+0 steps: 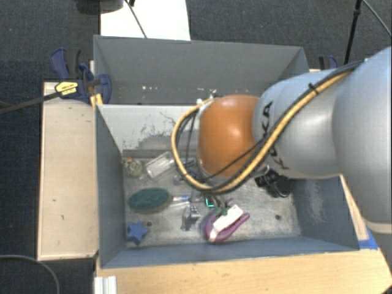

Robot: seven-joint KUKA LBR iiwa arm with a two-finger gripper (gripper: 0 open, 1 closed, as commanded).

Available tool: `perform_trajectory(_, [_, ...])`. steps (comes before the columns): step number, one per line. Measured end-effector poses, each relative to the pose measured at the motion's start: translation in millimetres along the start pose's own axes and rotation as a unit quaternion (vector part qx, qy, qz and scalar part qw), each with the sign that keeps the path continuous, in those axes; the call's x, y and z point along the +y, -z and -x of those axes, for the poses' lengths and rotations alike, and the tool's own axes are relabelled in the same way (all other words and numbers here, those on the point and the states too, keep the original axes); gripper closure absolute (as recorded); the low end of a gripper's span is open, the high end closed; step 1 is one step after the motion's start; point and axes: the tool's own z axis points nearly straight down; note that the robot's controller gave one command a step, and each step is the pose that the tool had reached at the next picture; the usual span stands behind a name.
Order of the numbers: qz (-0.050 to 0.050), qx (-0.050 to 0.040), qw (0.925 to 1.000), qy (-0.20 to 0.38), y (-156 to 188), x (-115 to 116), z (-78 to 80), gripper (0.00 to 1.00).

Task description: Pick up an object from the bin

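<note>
Where the orange-capped wrist (226, 133) hangs, purple oblong thing (224, 225) with white patch, tilted, jaws' state untellable.

The thick silver-grey arm (334, 124) bears black lettering (267, 120), seemingly KUKA, a rounded orange cover (225, 133), and yellow-and-black cables (176, 141) looped around it.

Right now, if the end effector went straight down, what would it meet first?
Likely the purple and white object just beside the end effector; depth is unclear, so possibly the bare bin floor instead.
</note>
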Motion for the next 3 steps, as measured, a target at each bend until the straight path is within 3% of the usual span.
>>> perform_trajectory(1, [0.000,-0.0024,0.9996,-0.030,-65.2,-8.0,15.1,0.00])
perform_trajectory(2, [0.001,-0.0044,0.9994,-0.033,-61.7,-7.5,15.8,1.00])
perform_trajectory(3, [0.001,-0.0077,0.9999,0.008,179.9,-21.7,-7.2,1.00])
